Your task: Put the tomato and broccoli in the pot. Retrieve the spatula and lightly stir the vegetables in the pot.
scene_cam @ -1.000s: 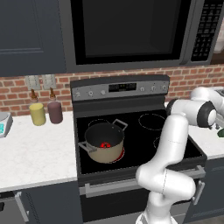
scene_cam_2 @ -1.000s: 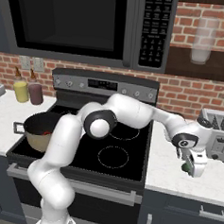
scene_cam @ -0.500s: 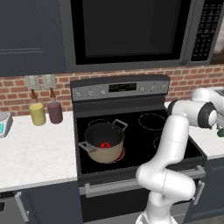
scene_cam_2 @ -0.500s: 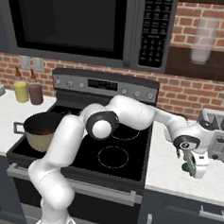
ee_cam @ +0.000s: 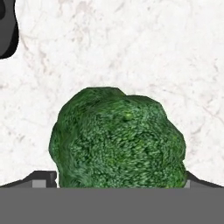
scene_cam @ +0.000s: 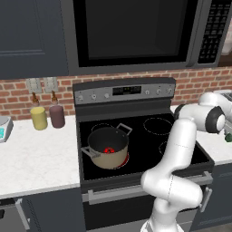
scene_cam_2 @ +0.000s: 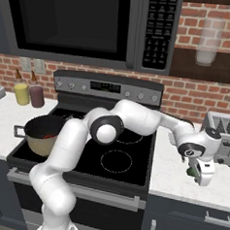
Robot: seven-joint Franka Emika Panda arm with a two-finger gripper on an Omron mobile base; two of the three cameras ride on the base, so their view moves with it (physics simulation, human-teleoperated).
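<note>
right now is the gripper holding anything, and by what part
Nothing is held. The gripper stands open over the broccoli, which lies on the counter.

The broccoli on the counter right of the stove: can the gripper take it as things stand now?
Probably yes. The gripper stands open directly over the broccoli, whose green head lies between the finger tips on bare white counter. Nothing lies in between; it need only descend and close.

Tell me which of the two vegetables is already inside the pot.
The small red tomato, lying in the tan pot on the stove. The bumpy green broccoli sits on the white marble counter.
</note>
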